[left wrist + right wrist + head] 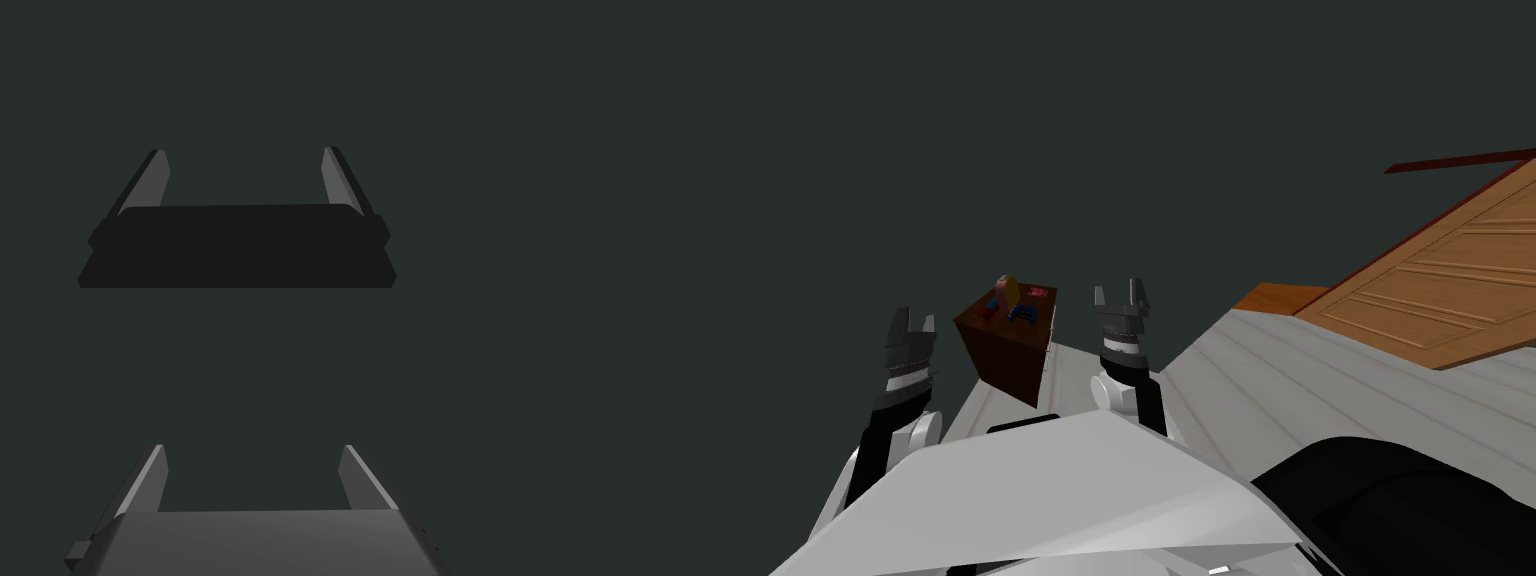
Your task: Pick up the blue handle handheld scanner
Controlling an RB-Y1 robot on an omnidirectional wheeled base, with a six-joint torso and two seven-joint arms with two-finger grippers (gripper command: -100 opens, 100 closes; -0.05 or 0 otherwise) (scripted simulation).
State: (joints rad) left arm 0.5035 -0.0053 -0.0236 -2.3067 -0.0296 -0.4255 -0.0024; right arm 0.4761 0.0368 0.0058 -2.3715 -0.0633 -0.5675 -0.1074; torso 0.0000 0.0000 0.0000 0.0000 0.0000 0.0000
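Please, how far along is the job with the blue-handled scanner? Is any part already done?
Done: no part of the pickup. The blue-handled scanner lies on top of the dark brown stand, with no claw touching it.
In hand: the left claw and right claw are both open and empty, held up on either side of the stand.
Left: reach to the scanner, close on it, lift it.

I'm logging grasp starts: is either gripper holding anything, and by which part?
Nothing is held. The left gripper and right gripper are both open and empty; the blue-handled scanner lies on the dark brown cabinet.
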